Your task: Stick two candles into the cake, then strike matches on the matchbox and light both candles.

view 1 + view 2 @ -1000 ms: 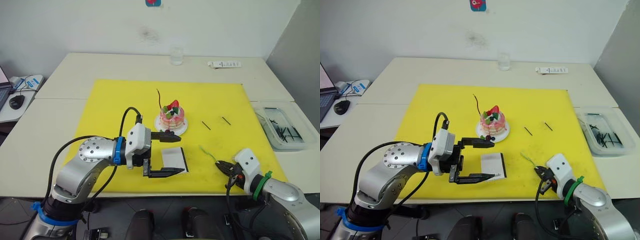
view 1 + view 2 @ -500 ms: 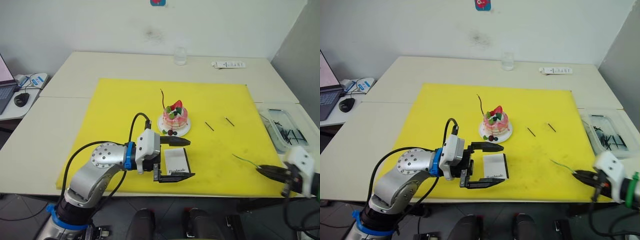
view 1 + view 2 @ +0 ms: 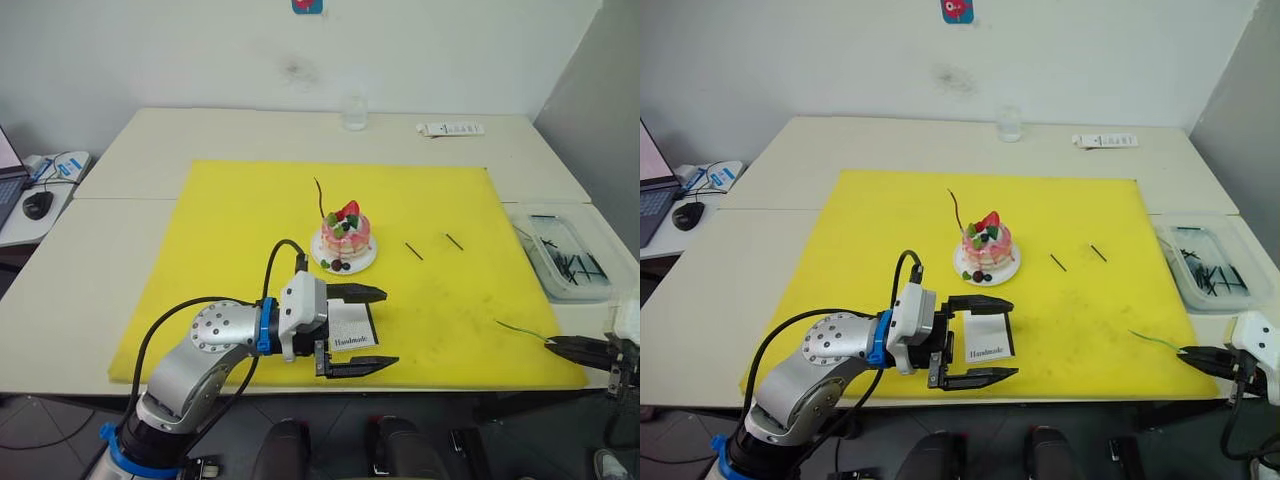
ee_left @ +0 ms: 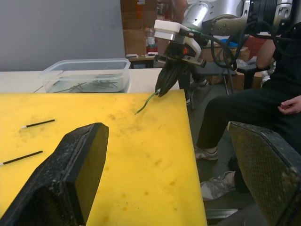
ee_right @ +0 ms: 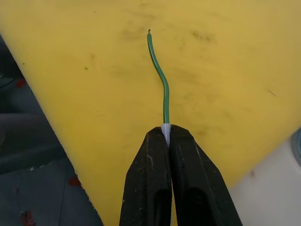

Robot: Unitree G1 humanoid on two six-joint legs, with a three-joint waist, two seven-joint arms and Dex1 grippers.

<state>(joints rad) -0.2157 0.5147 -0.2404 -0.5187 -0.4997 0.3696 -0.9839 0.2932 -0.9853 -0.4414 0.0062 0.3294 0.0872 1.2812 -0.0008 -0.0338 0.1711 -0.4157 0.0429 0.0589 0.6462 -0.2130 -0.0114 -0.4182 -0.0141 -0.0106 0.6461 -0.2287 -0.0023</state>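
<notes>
I have the right gripper [image 5: 165,134] clamped on the white end of the green candle [image 5: 162,84], with the shaft projecting freely over the lower right corner of the yellow mat [image 3: 250,210]; in the left eye view it sits at the far lower right of the frame. I judge this candle to be very light, thin and springy: it already shows a slight curve, so it will likely flex or buckle if pushed hard off-axis. The hold on the white end leaves the green tip free. The dark red candle [image 3: 319,199] already stands in the cake [image 3: 345,232] at frame centre. The left gripper [image 3: 352,330] hangs with its fingers spread wide above the matchbox [image 3: 347,326], near the lower centre of the frame; neither finger touches the box. Two matches [image 3: 412,250] lie right of the cake. The contents of the clear container [image 3: 560,255] at the right edge are thin dark sticks like the matches.
</notes>
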